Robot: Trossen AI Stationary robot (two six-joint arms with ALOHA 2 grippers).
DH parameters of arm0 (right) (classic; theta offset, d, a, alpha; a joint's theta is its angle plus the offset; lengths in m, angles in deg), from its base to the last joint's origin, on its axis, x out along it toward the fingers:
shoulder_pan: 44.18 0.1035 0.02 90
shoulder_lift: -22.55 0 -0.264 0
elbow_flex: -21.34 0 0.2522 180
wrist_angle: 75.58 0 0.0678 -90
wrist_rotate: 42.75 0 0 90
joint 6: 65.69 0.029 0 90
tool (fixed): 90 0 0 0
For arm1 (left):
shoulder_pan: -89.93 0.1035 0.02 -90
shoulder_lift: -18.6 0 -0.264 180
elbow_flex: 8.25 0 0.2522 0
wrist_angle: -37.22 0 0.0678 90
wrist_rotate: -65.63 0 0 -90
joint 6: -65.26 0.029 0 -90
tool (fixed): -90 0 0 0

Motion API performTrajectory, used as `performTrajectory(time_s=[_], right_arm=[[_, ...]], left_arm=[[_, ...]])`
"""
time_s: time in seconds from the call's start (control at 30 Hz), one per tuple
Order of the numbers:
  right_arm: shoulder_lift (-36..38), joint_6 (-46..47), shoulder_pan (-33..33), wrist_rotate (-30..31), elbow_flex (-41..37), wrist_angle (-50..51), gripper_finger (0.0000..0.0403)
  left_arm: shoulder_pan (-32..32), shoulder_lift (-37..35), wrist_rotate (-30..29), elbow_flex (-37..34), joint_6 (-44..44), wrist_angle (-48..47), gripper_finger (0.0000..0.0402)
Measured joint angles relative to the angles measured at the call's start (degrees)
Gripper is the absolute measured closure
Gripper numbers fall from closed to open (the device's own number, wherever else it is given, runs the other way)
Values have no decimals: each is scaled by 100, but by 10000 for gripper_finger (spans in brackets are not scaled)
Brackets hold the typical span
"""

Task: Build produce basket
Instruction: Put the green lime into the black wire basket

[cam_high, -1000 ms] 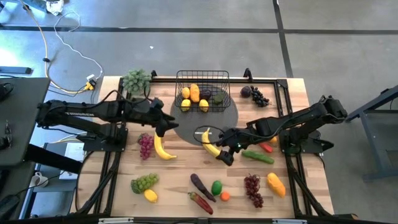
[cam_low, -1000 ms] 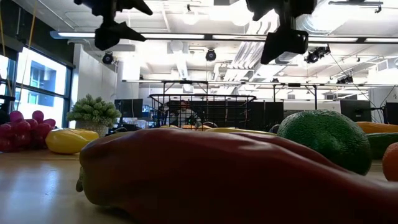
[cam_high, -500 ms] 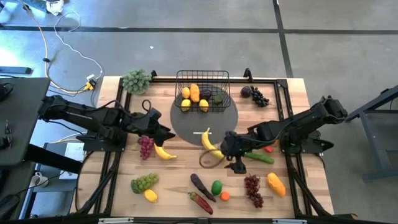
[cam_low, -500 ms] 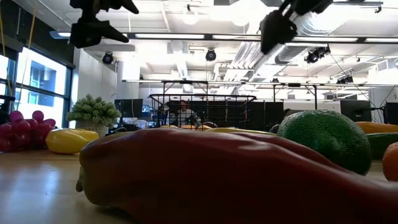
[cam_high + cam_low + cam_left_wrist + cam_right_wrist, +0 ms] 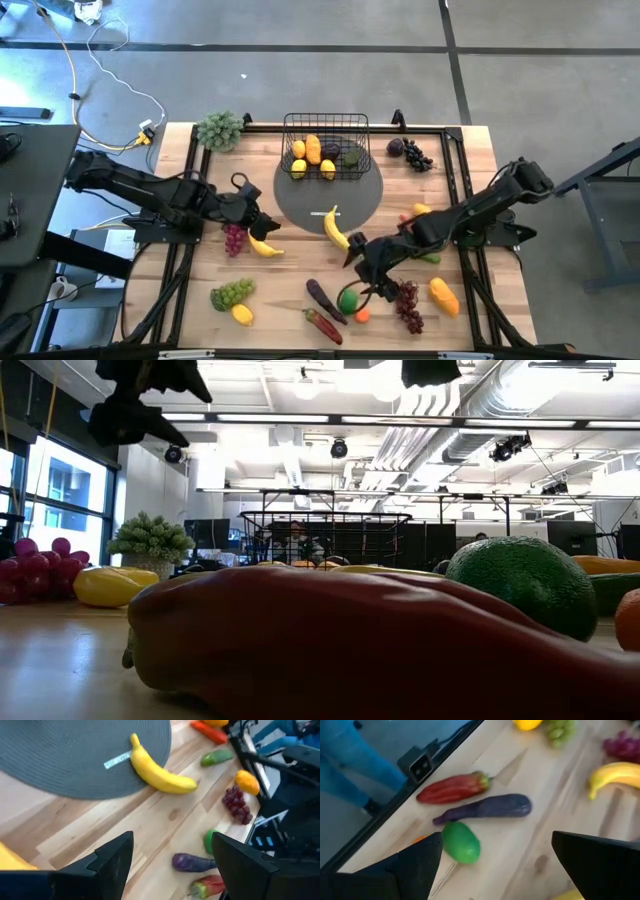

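we are mid-gather, with the basket (image 5: 326,146) at the far edge of the counter (image 5: 280,285) already holding lemons, a mango and darker pieces. on the left side, our left pincer (image 5: 262,222) hovers part open and empty well above the counter, near a banana (image 5: 262,243) beside the red grapes (image 5: 234,238). towards the near right, our right pincer (image 5: 355,266) hangs wide open and empty above the green avocado (image 5: 348,300), with the eggplant (image 5: 322,299) and red pepper (image 5: 322,325) close by. we judge the next move is for each pincer to drop, close on its fruit, then carry it to the basket without snagging the wire rim.
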Motion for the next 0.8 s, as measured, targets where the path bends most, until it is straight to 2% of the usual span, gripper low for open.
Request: performTrajectory(time_s=[0.4,0.8], right_arm=[[-1023,-723,365,-248,0,-428,45],[-1700,-835,415,-182,0,-787,45]], left_arm=[[-117,556,-2,0,2,38,145],[-117,624,-2,2,2,49,145]])
